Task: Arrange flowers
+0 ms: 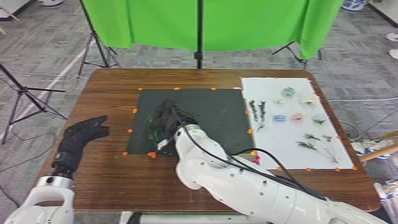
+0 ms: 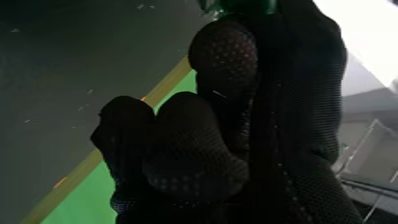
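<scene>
1. Leafy sprigs (image 1: 320, 144) are laid at five o'clock on the white sheet (image 1: 306, 162), which is set at three o'clock on the worktop (image 1: 115, 185).
2. At nine o'clock, the left hand (image 1: 84, 131) is held mostly closed, beside the dark mat (image 1: 218, 107).
3. The right hand (image 1: 169, 119) is placed over the mat; it is nearly closed, and its grip cannot be told. A glossy green item (image 2: 244, 6) is seen against it.
4. Slender stems (image 1: 258, 112) are laid at ten o'clock on the sheet, a pink flower head (image 1: 297, 117) at its centre.
</scene>
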You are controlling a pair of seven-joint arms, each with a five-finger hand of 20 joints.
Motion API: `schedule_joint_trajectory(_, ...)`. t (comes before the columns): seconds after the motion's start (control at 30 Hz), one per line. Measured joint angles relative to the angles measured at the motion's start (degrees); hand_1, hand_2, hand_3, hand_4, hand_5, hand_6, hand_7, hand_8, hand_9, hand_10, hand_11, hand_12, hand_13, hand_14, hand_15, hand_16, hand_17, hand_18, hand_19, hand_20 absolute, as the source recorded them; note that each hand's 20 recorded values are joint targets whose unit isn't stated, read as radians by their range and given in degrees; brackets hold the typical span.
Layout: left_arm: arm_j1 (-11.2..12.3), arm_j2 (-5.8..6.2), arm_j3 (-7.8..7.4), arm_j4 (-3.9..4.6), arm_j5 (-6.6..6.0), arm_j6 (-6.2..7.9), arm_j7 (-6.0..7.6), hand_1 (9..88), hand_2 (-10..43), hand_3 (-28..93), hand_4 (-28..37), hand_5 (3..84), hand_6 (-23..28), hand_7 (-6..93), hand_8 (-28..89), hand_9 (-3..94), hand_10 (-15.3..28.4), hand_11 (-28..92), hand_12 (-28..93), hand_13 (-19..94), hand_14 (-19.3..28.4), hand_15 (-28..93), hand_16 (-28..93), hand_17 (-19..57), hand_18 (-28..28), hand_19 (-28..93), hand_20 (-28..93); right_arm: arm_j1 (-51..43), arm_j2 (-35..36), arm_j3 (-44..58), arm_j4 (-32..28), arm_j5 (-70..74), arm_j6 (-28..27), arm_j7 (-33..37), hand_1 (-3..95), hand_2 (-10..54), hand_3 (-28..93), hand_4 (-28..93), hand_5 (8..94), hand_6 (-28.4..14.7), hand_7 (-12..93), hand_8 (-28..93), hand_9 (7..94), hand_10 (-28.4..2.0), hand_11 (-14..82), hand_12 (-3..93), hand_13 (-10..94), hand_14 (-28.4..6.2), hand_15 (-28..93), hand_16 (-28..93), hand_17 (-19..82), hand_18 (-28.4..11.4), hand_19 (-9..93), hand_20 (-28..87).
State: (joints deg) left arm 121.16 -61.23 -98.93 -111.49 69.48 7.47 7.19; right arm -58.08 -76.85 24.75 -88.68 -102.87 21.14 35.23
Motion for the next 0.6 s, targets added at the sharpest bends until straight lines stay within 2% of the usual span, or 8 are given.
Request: schedule_joint_trajectory(0.6, -0.02, -0.13, -0.09, 0.0, 0.27, -1.41, -0.47, 30.9, 5.5, 65, -18.3, 47.5, 5.3, 14.4, -6, 48.7, 14.8, 26, 14, 39, 19.4, 31, 0, 5.7, 16.3, 31, 31, -0.14, -0.03, 0.74, 0.11, 1.0, -0.15, -0.69, 81.7, -9.5, -28, 48, 74.2, -1.5, 38, 22, 86.8, -11.8, 34.4, 40.8, 93, -0.4, 58, 43, 54, -21.3, 91, 51)
